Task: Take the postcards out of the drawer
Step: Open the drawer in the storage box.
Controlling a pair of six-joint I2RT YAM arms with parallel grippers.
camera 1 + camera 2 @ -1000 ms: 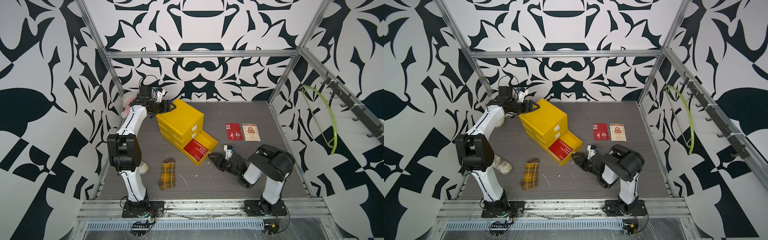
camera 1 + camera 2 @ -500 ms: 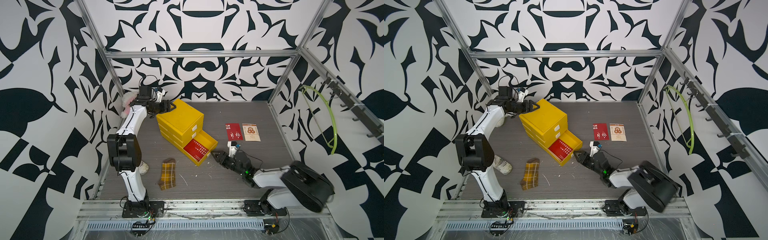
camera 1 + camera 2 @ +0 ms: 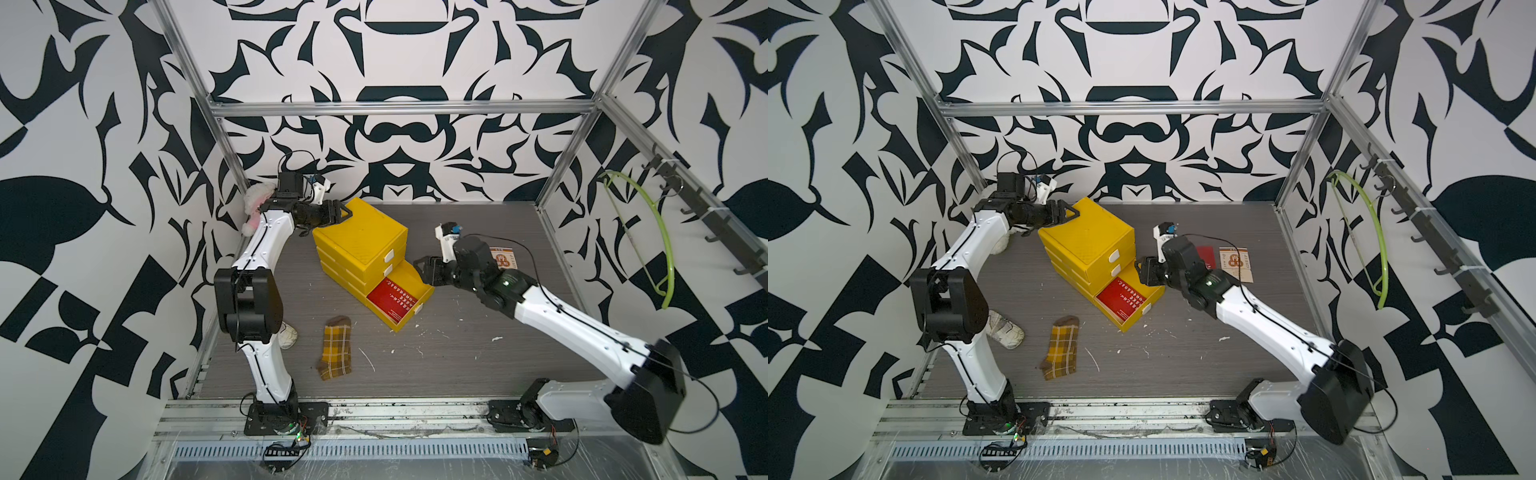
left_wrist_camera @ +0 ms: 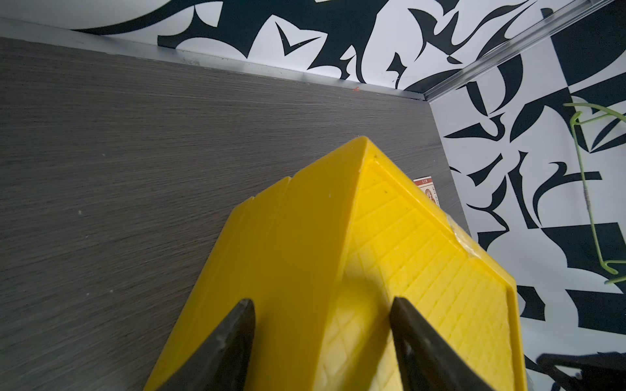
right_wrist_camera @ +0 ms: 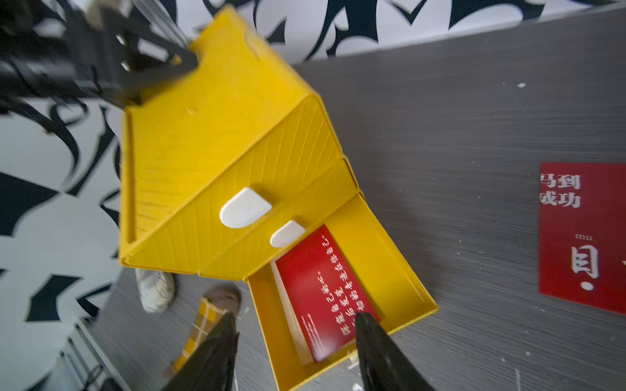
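Note:
A yellow three-drawer cabinet [image 3: 361, 237] stands at the back left of the table, with its bottom drawer [image 3: 405, 322] pulled out. A red postcard [image 3: 392, 300] with white characters lies in that drawer on top of a cream one. Two more postcards lie on the table to the right, one red [image 3: 1206, 257] and one cream [image 3: 1237, 264]. My right gripper [image 5: 294, 318] hangs open high above the drawer, with nothing between its fingers. My left gripper [image 4: 321, 303] straddles the cabinet's back top corner, fingers against the yellow plastic.
A yellow-brown plaid sock [image 3: 336, 353] lies in front of the cabinet, and a white shoe [image 3: 287, 336] sits by the left arm's base. A pink-white plush [image 3: 255, 203] fills the back left corner. A green hanger [image 3: 648, 245] hangs on the right wall.
My right arm has stretched out, and its gripper has risen from low in front of the drawer to high above it. The left arm and cabinet have not moved.

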